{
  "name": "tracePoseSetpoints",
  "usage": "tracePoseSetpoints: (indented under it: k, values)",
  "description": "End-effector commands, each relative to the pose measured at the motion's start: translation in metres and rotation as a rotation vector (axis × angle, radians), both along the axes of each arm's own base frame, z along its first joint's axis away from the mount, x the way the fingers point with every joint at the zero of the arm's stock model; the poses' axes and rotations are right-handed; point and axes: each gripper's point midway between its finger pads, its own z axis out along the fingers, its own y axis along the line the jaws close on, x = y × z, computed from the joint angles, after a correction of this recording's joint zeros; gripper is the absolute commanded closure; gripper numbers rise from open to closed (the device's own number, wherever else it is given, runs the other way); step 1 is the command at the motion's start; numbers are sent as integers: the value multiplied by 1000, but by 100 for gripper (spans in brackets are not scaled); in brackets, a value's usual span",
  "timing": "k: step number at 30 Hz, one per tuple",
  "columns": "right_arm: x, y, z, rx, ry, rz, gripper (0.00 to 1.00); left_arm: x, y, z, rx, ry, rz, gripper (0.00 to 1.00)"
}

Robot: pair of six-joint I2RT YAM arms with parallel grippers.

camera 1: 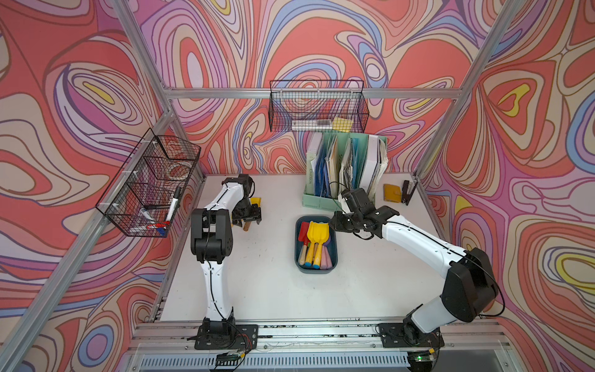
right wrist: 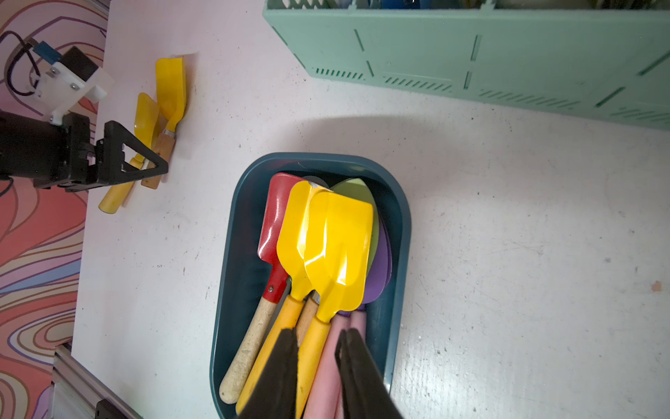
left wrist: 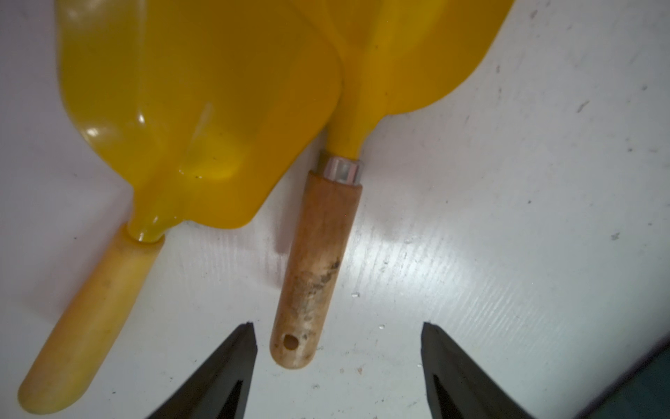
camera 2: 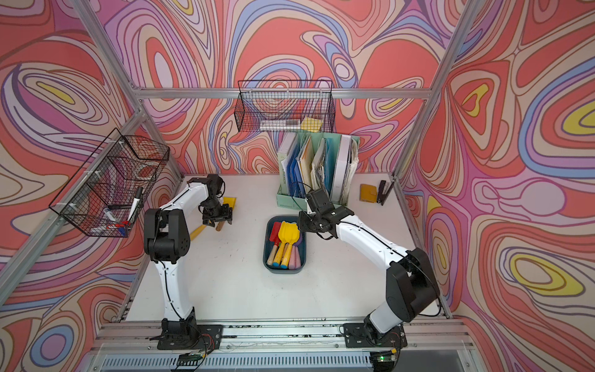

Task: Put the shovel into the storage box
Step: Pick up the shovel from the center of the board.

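On the desk (camera 1: 273,290) at far left, well apart from the storage box (camera 1: 315,270): the shovel (left wrist: 321,246), brown handle's butt between the spread jaws of the left claw (left wrist: 337,326), long axis straight ahead of it, so likely the left arm's pick. Plain in both wrist views; under that claw in both top views. Above the box's far right edge, the right claw (right wrist: 315,333), jaws nearly together; gripping or not, cannot tell.

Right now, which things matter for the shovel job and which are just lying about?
Job: storage box holding shovels; wooden-handled shovel; yellow-handled shovel; open left pincer.
Lying about: file organiser; back wire basket; side wire basket; stapler; yellow pad.
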Motion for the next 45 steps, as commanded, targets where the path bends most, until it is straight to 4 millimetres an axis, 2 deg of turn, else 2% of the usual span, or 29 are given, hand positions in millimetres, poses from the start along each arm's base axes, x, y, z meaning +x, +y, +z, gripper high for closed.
tracePoseSetpoints:
  k: [1,17,23,27,32,40,45]
  values:
    - [3,-1,-1,2,-5,-13,78,3,6,-3,22,12,-11,28]
    - [2,-3,2,2,-11,-17,79,0,16,-19,73,54,-31,48]
    - [1,-3,5,6,-16,-19,79,-1,16,-22,69,60,-21,69]
    - [1,-3,6,9,-18,-20,79,-2,13,-15,53,39,-8,77]
    - [2,-3,7,12,-21,-21,80,0,-3,-2,-24,-8,-8,82]
    - [0,-4,11,23,-31,-26,80,3,-53,31,-151,-100,-120,84]
    - [-1,-3,15,32,-39,-21,80,-4,-79,54,-192,-139,-166,86]
